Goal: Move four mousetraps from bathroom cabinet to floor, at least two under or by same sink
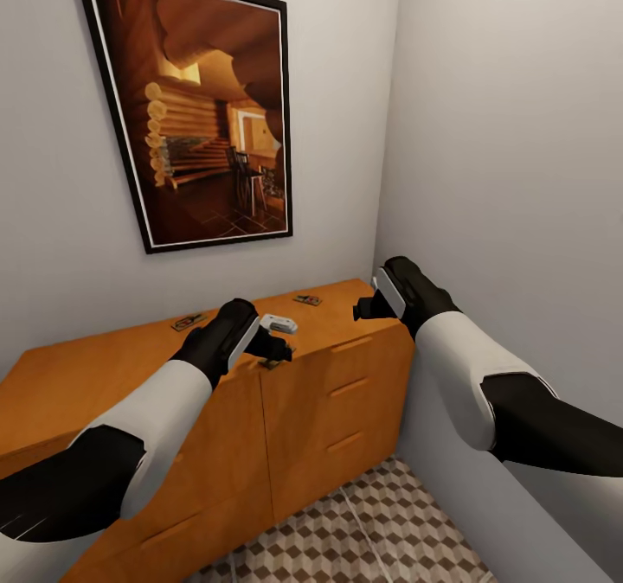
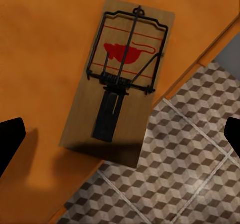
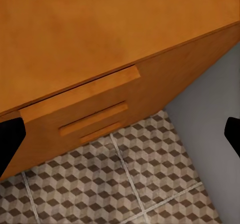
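Note:
On the orange-brown cabinet (image 1: 104,375) lie three mousetraps. One mousetrap (image 2: 122,79), a brown board with a black wire frame and a red mouse print, hangs partly over the top's front edge, and it peeks out (image 1: 273,363) beneath my left gripper (image 1: 275,349). That gripper (image 2: 120,139) hovers open just above it, with black fingertips (image 2: 10,139) wide apart. A second mousetrap (image 1: 189,321) lies at the back left and a third mousetrap (image 1: 307,299) at the back right. My right gripper (image 1: 362,309) hangs open and empty over the cabinet's right front corner (image 3: 220,29).
The cube-patterned bathroom floor (image 1: 372,531) runs in front of the cabinet. A grey wall (image 1: 519,176) closes in right beside the cabinet and my right arm. A framed picture (image 1: 203,107) hangs above the cabinet. Wooden drawer handles (image 3: 95,116) line the cabinet's front.

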{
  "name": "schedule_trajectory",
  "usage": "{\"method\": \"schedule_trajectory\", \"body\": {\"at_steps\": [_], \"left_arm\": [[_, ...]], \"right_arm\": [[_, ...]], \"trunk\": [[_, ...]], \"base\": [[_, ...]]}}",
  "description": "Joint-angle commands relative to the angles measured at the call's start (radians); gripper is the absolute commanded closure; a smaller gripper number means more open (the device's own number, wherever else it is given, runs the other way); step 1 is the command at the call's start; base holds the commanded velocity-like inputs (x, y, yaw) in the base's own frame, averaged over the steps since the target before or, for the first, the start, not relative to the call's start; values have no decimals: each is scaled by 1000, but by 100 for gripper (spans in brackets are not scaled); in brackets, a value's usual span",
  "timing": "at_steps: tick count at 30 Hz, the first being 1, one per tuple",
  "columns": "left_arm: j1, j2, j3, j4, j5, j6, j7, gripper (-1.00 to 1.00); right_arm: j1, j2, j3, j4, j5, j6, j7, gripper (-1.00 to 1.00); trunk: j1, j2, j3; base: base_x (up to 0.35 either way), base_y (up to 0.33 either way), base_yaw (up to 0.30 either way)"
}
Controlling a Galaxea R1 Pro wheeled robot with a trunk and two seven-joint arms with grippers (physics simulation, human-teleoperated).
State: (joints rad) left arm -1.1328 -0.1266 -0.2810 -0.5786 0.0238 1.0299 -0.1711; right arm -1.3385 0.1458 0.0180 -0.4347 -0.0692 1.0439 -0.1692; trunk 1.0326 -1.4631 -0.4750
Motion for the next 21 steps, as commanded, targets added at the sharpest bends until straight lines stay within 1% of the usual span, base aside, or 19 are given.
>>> {"method": "schedule_trajectory", "body": {"at_steps": [1,9,21], "left_arm": [[-1,1,-3,-1,2,5,0,-100],[-1,2,1,-2,3,9,-1,-100],[-1,2,-2,-3,2,10,-1,-100]], "right_arm": [[-1,0,2,-1,-7,3,-7,-100],[-1,0,2,-1,-7,3,-7,-100],[-1,0,2,-1,-7,3,-7,-100]], "trunk": [[4,-8,-4],[35,-64,-29],[35,-64,-29]], "base": [[0,0,0],[0,0,0],[0,0,0]]}}
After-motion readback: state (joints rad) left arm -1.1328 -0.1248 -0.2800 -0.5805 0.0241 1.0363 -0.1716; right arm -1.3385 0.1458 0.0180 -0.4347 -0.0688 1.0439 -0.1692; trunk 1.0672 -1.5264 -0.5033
